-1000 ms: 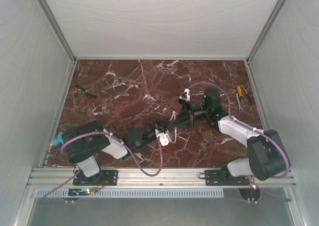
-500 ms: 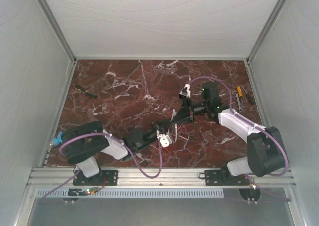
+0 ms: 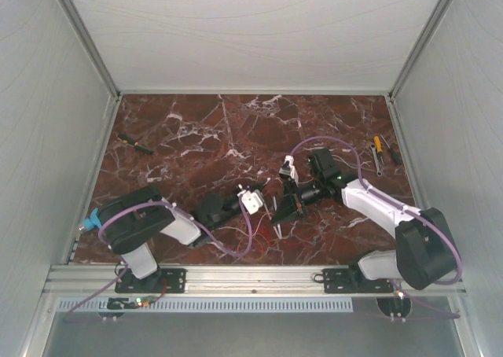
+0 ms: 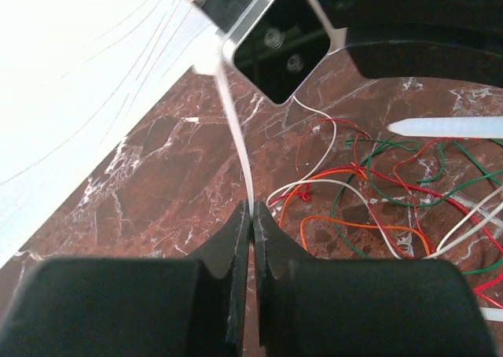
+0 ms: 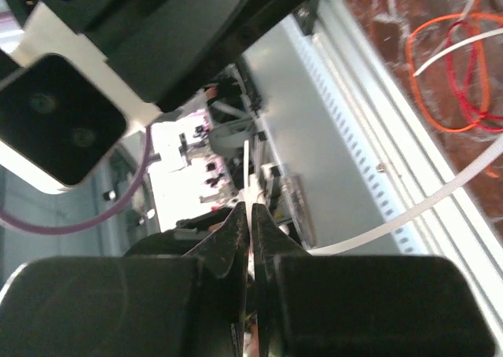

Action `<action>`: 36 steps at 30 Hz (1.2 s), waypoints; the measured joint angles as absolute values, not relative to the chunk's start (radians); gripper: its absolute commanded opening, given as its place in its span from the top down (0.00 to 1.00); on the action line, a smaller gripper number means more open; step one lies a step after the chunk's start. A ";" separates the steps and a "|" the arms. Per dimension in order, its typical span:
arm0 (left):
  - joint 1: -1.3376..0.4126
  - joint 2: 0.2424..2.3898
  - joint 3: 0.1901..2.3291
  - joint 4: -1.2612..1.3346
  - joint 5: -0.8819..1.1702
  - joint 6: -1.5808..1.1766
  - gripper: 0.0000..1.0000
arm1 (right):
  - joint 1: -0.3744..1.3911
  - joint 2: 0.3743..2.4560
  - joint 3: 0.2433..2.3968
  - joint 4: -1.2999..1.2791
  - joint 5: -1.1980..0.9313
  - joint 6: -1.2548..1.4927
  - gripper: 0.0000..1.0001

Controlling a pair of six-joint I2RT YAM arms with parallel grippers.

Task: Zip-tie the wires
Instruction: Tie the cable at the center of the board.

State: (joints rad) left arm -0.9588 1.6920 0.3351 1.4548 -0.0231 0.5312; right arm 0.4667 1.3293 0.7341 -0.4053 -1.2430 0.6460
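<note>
One zip tie point(image 4: 236, 141) is pinched between the pressed-together fingers of the left hand point(image 4: 251, 215) and of the right hand point(image 5: 250, 211). Loose red, orange, white and green wires point(image 4: 357, 171) are spread on the tabletop point(image 4: 157, 176) just beside the zip tie.

A: Where's the zip tie point(image 4: 236, 137)?
B: Pinched between the left gripper's point(image 4: 251, 215) jaws, rising straight ahead of them. The right gripper's point(image 5: 250, 209) jaws pinch it too; it runs off to their right.
A: And the wires point(image 4: 369, 192)?
B: On the table point(image 4: 157, 176), ahead and right of the left jaws, beyond the right ones.
</note>
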 measured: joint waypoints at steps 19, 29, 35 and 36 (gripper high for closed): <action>-0.867 1.611 0.353 1.382 0.324 0.190 1.00 | 0.466 0.817 0.513 0.042 -0.663 0.411 1.00; -0.849 1.540 0.375 1.371 0.490 0.027 1.00 | 0.466 0.828 0.466 0.219 -0.621 0.317 1.00; -0.843 1.568 0.384 1.369 0.515 -0.025 1.00 | 0.472 0.865 0.449 0.299 -0.644 0.303 1.00; -0.838 1.578 0.386 1.372 0.516 -0.035 1.00 | 0.474 0.870 0.442 0.308 -0.647 0.300 1.00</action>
State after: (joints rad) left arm -0.8379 1.5784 0.3862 1.3720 0.5163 -0.0349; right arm 0.4736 0.8696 0.4419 0.3077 -0.6468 0.3004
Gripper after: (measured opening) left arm 0.005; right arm 0.004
